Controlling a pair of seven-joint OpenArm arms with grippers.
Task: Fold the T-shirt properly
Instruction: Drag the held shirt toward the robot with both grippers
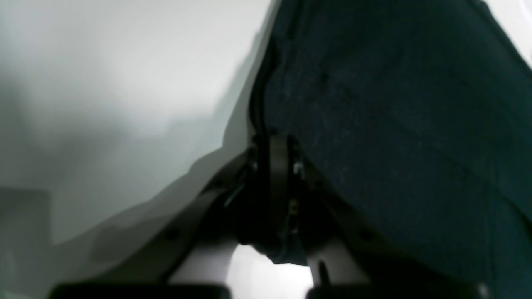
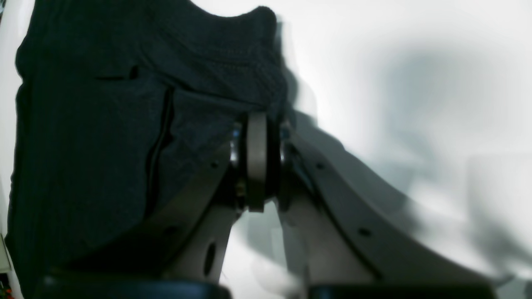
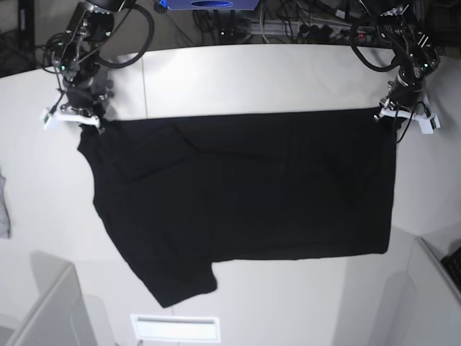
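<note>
At the far left edge of the base view you see a sliver of grey cloth (image 3: 3, 205) lying on the white tabletop (image 3: 252, 79), well apart from everything else. Next, at upper left, your right end effector (image 3: 92, 124) sits low over the tabletop, its arm rising toward the top edge; in its wrist view the pads (image 2: 257, 162) are pressed together with black fabric pinched at them, so it is clamped on a corner of the T-shirt (image 3: 245, 194). The T-shirt, plain black side up, stretches taut between the two end effectors along its upper edge and spreads flat toward you, one sleeve reaching down at lower left. At upper right, your left end effector (image 3: 395, 124) is also low, arm bent back toward the top edge; its wrist view shows the jaws closed, gripping the T-shirt's other upper corner, with cloth poking through below the pads (image 1: 277, 174).
</note>
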